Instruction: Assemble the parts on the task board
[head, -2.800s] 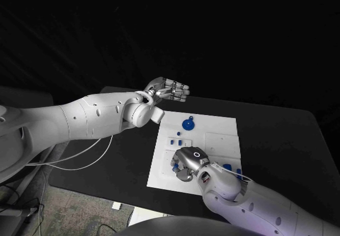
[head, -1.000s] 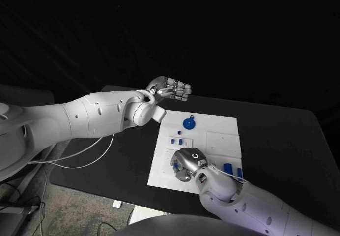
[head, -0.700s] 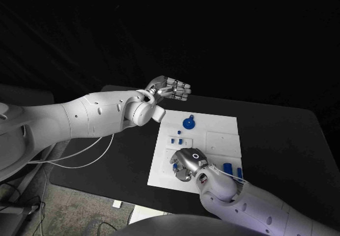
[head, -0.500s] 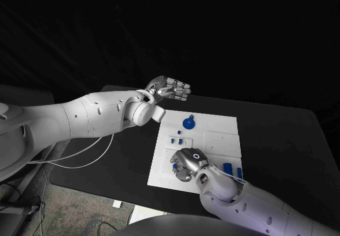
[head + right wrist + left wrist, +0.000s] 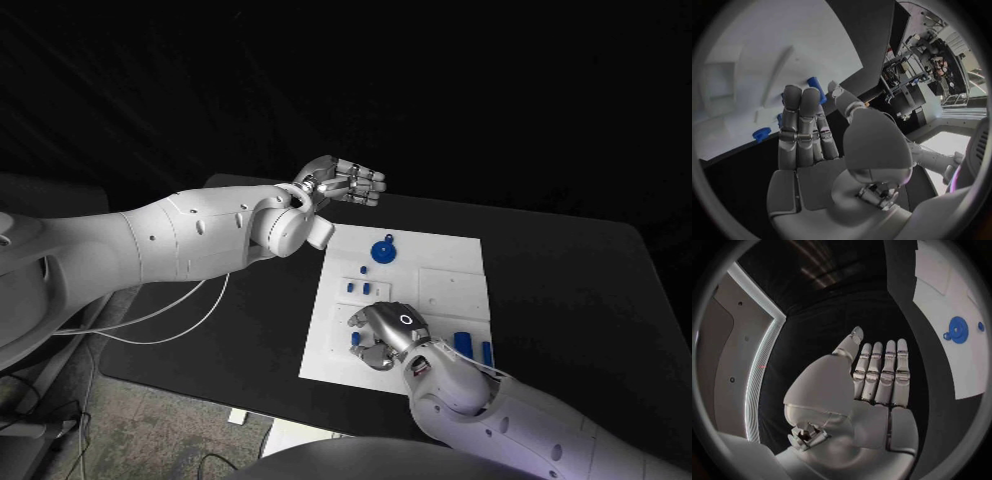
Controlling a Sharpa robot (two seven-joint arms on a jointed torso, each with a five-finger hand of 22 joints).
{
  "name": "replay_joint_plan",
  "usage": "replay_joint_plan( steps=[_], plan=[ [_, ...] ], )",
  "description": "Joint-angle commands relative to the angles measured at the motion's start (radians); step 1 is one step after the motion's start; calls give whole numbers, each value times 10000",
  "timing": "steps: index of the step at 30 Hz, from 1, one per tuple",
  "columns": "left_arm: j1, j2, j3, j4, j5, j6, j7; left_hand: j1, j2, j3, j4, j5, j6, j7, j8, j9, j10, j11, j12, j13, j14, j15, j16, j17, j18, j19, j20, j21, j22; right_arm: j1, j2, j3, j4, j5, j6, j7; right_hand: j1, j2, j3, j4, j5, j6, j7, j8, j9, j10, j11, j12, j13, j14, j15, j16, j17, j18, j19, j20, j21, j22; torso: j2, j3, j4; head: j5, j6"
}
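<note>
The white task board (image 5: 447, 285) lies in the middle of the black table. A round blue disc part (image 5: 384, 251) (image 5: 959, 333) sits near its far edge, with a small blue part (image 5: 366, 270) just below it. Two blue pegs (image 5: 358, 288) stand at the board's left side. My right hand (image 5: 387, 335) (image 5: 807, 130) hovers low over the board's near left part, fingers straight and together, thumb apart. A blue part (image 5: 356, 340) (image 5: 815, 86) lies by its fingertips; I cannot tell if they touch. My left hand (image 5: 343, 183) (image 5: 873, 385) is raised beyond the board's far left corner, flat and holding nothing.
Two more blue parts (image 5: 473, 346) lie on the board's near right side, beside my right forearm. Bare black table (image 5: 577, 290) stretches to the right of the board. A white cable (image 5: 188, 320) hangs at the left.
My right forearm has swung slightly while its hand stayed over the board's near left part. The left hand has kept its place.
</note>
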Motion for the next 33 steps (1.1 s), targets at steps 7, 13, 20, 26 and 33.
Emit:
replay_joint_plan(
  steps=[7,13,20,26,33],
  plan=[
    [10,-29,1,-19,-12,99,37,120,-14,-14,5,-21,-44,65,0,0,-83,10,25,-8,27,-12,-40,-6,190,61,50,63,-8,4,-736,310,983,1064,-824,-60,223,-301,-2545,1921,155,-729,45,18,-10,-622,100,156,5,-13,199,9,-154,196,400,178,-78,-359,-12,16,-18,-40,27],
    [8,-64,-9,-58,-18,98,41,114,-19,-25,10,-28,-43,62,1,1,-87,9,25,-8,33,-14,-41,-7,189,65,49,67,-6,13,-1616,1077,1890,2038,-863,-99,764,-177,-2885,3108,88,-407,-6,14,-6,-203,-19,296,-6,14,108,84,-251,68,408,83,123,-595,-21,21,-43,-272,179],
    [-28,-99,-97,-135,-392,116,-118,-85,46,-25,136,-42,-8,6,6,5,973,-322,61,-7,815,-256,52,46,156,353,-157,281,97,671,-3079,1674,2025,4915,372,-609,651,411,-1258,2122,-3,8,-178,25,6,2040,-597,640,29,65,-232,143,-178,-337,400,-226,657,-410,-159,29,-135,-594,404],
    [-166,-149,-187,-181,-384,131,107,-175,0,164,95,-18,13,4,3,4,1009,-333,26,-3,1041,-332,5,25,-17,378,-314,427,184,1094,-4010,1939,1718,6495,2491,-1465,-302,492,-2096,1951,18,424,-476,27,50,3520,-1127,2669,1531,117,-558,667,341,-714,489,-557,2299,256,-337,98,-249,-891,610],
    [-384,-139,-204,-227,-349,111,472,-442,-92,119,241,77,133,-100,1,5,1157,-440,5,-4,1485,-467,7,44,-48,535,-428,611,275,1218,-4400,2014,1456,7259,3742,-2318,-675,903,-2095,1661,1676,793,-651,28,179,1598,-1217,7051,7070,-165,-577,1636,2012,-891,468,-642,4104,1272,-531,173,-315,-1104,617]
  ],
)
